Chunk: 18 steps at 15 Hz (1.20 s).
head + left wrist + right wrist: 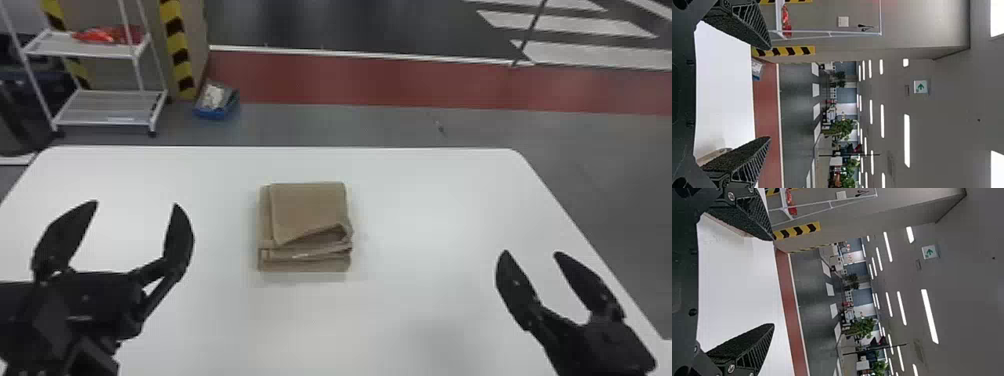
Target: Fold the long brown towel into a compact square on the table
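The brown towel (310,210) lies folded in a squarish stack on the white bench (425,200), between the two hands and apart from both. The left hand (135,202) is spread wide; the right hand (530,252) is spread too. One front fold seems a little rumpled, its edge slanting.

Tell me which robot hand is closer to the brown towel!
Left. The left gripper is open to the left of the towel, across a narrower gap; the right gripper is open off to its right, across a wider one.
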Each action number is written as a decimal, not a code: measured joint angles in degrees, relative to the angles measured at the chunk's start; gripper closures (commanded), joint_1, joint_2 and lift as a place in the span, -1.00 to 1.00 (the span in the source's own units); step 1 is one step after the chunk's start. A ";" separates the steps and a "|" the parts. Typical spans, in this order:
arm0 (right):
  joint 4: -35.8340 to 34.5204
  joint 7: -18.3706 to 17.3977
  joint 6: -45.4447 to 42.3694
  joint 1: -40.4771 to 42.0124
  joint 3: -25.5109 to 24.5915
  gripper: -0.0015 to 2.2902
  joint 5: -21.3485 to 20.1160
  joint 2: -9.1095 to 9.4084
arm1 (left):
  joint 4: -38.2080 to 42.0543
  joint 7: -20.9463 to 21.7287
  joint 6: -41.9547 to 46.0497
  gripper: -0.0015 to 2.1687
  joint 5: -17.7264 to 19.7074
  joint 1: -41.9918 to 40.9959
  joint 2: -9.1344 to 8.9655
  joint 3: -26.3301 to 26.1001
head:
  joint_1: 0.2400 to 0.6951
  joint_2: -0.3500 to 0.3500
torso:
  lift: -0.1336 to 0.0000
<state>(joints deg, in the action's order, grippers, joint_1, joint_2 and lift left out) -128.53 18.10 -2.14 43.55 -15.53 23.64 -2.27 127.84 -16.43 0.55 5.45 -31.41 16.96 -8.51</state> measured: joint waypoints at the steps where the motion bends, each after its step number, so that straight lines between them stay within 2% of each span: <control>1: -0.31 0.00 -0.01 0.25 -0.05 -0.90 0.01 -0.01 | 0.11 0.00 0.00 -0.92 0.00 -0.12 0.00 0.09 | 1.00 -0.34 | -0.91; 18: -0.83 0.17 0.71 0.96 -0.87 -0.90 -0.22 -0.19 | -0.46 0.09 -0.57 -0.92 1.10 0.07 0.19 0.96 | 1.00 -0.32 | -0.91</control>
<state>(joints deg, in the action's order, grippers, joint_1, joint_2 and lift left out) -129.36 18.27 -1.43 44.51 -16.40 23.41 -2.46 127.38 -16.35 -0.02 6.55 -31.35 17.15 -7.56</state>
